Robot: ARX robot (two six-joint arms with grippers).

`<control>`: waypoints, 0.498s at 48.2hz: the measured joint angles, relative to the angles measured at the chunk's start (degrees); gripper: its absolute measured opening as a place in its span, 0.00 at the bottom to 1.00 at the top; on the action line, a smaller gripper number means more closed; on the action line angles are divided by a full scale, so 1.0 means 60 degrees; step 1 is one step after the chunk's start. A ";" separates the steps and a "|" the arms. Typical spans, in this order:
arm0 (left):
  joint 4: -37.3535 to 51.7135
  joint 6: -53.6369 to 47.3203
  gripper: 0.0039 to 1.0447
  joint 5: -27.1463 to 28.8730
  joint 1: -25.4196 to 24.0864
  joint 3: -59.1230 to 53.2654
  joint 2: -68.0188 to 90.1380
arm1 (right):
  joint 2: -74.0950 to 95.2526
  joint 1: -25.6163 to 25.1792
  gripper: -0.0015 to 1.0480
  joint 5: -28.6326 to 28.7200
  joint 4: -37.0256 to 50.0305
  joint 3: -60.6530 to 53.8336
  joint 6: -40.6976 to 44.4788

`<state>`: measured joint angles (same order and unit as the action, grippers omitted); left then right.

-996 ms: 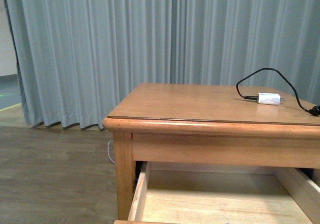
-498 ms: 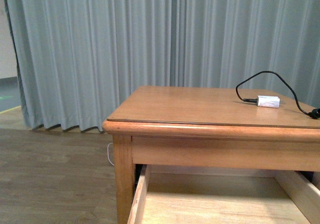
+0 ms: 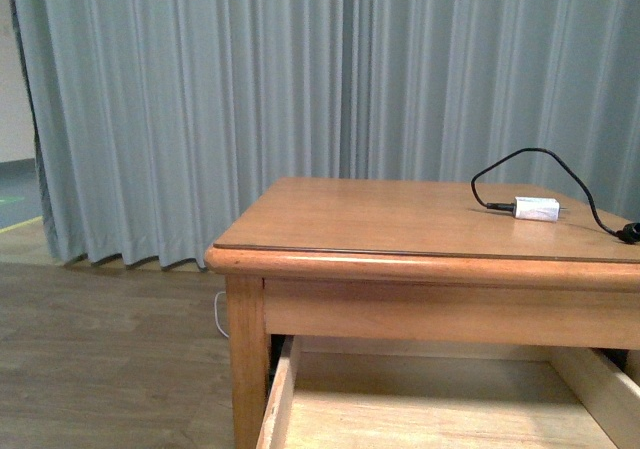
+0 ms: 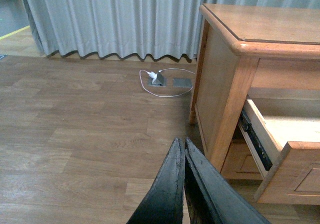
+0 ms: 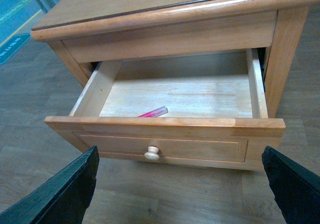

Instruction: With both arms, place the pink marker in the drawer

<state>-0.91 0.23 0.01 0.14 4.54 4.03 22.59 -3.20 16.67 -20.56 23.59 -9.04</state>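
The drawer (image 5: 165,140) of the wooden table stands pulled out, its round knob (image 5: 151,153) facing me in the right wrist view. The pink marker (image 5: 153,112) lies inside on the pale bottom, close behind the front panel. My right gripper (image 5: 182,184) is open, fingers spread wide in front of the drawer, apart from it. In the left wrist view my left gripper (image 4: 181,143) is shut on nothing, held over the floor beside the table's leg (image 4: 227,114). The drawer (image 4: 287,159) shows there from the side. The front view shows the drawer's inside (image 3: 430,409) but no arm.
A white charger plug (image 3: 536,208) with black cable lies on the tabletop (image 3: 400,214). Grey curtains (image 3: 300,89) hang behind. A floor socket with a white cable (image 4: 162,79) sits on the wood floor near the curtain.
The front view has tilted or risen slightly: the table and drawer sit lower in the frame than a second ago. Nothing else has moved.
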 joint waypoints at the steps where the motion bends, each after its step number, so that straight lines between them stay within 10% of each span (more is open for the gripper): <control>1: 0.0011 0.0004 0.04 0.0000 0.0000 -0.0033 -0.0025 | 0.0000 0.0000 0.92 -0.0004 0.0000 0.0000 0.0000; 24: 0.0113 0.0000 0.04 0.0004 0.0000 -0.0528 -0.0623 | 0.0000 0.0000 0.92 0.0000 0.0000 -0.0007 0.0000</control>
<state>-0.23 0.23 0.03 0.14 1.37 0.30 22.59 -3.20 16.67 -20.56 23.55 -9.04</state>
